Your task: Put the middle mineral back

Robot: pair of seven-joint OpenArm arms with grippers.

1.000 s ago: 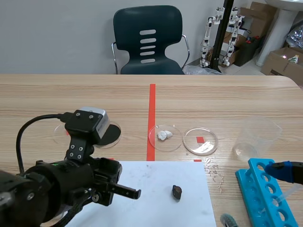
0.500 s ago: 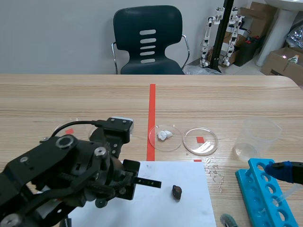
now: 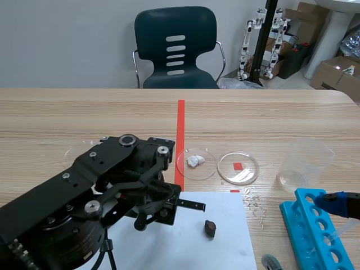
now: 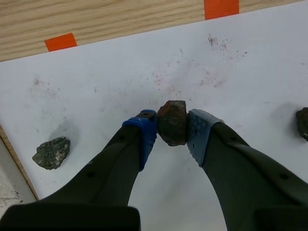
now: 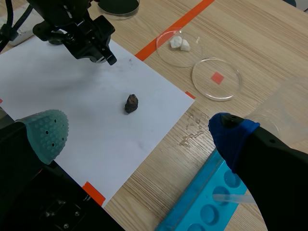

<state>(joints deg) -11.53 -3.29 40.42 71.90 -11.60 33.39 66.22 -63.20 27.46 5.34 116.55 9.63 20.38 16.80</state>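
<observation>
Left jaws clenched on the reddish-brown mineral (image 4: 172, 122) over the white paper (image 4: 120, 72); grey-green mineral (image 4: 51, 153) at its eight o'clock, dark mineral (image 4: 303, 123) at three; right jaws released, above the blue rack (image 5: 202, 197).

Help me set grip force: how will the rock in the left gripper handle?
The rock looks hard and lumpy, so probably rigid and dense. Its uneven faces may twist between the left gripper's pads. On the paper it should settle, not roll.

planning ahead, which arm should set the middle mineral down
Left: the left pincer is shut on the mineral over the white paper; the right pincer is open by the blue rack.
</observation>
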